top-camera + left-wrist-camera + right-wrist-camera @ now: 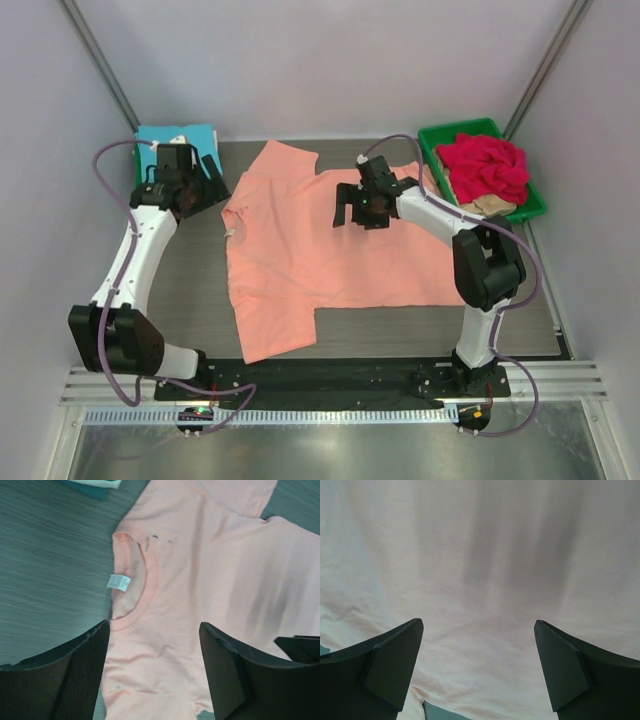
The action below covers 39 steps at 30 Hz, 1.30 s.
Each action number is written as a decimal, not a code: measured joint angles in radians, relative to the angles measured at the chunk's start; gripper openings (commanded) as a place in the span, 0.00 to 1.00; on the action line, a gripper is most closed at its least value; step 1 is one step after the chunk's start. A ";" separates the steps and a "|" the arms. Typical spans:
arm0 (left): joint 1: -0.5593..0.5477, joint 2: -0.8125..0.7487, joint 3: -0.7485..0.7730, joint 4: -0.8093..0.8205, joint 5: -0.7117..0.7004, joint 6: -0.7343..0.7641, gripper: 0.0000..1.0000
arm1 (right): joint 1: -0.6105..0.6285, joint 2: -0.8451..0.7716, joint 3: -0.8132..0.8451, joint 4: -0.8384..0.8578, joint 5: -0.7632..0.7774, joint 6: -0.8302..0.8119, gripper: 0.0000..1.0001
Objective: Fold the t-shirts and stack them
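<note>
A large salmon-orange t-shirt (pixel 320 250) lies spread on the dark table, collar (pixel 145 580) to the left with its white label (pixel 118 581) showing. My left gripper (pixel 208 190) hovers at the shirt's collar end, open, with cloth and bare table below its jaws (pixel 155 645). My right gripper (pixel 356 212) hangs open over the shirt's upper right part, and plain salmon cloth fills the space under it (pixel 477 645). A folded turquoise t-shirt (pixel 175 140) lies at the back left. A red t-shirt (pixel 485 165) and a beige one (pixel 492 205) lie heaped in a tray.
The green plastic tray (pixel 460 127) stands at the back right corner. Grey walls with slanted metal posts close in the table on three sides. A strip of bare dark table (pixel 195 290) runs left of the shirt, beside the left arm.
</note>
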State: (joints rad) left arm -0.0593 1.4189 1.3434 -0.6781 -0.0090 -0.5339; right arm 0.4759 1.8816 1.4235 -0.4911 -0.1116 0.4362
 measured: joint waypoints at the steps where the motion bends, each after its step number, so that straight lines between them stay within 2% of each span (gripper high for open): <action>1: -0.008 -0.009 0.005 -0.016 -0.023 0.012 0.74 | 0.000 0.003 0.000 0.001 0.000 -0.001 1.00; 5: -0.010 -0.023 -0.102 -0.040 -0.045 0.016 0.72 | 0.000 0.023 0.000 0.005 -0.003 -0.005 1.00; 11: -0.032 -0.021 -0.340 -0.027 0.035 -0.043 0.65 | 0.000 0.034 -0.002 0.006 0.007 -0.005 1.00; 14: -0.121 -0.052 -0.398 -0.039 -0.003 -0.081 0.65 | 0.000 0.013 -0.045 0.021 0.062 0.011 1.00; 16: -0.231 -0.107 -0.408 -0.074 -0.050 -0.114 0.66 | 0.000 -0.024 -0.108 0.024 0.113 0.026 1.00; 19: -0.366 -0.216 -0.422 -0.108 -0.083 -0.172 0.65 | -0.007 -0.113 -0.229 0.050 0.177 0.060 1.00; 22: -0.468 -0.345 -0.476 -0.165 -0.108 -0.254 0.65 | -0.022 -0.272 -0.383 0.103 0.239 0.097 1.00; 27: -0.535 -0.494 -0.618 -0.232 -0.092 -0.368 0.63 | -0.073 -0.614 -0.620 0.193 0.314 0.160 0.99; 30: -0.574 -0.565 -0.699 -0.270 -0.082 -0.433 0.62 | -0.159 -0.776 -0.717 0.230 0.300 0.187 1.00; 34: -0.632 -0.621 -0.763 -0.300 -0.063 -0.507 0.65 | -0.275 -0.879 -0.793 0.234 0.275 0.200 1.00; 39: -0.698 -0.623 -0.825 -0.299 -0.041 -0.579 0.66 | -0.291 -0.901 -0.827 0.224 0.230 0.208 1.00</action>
State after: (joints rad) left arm -0.7570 0.7956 0.5182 -0.9771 -0.0498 -1.1133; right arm 0.1852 0.9802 0.5964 -0.2668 0.1184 0.6445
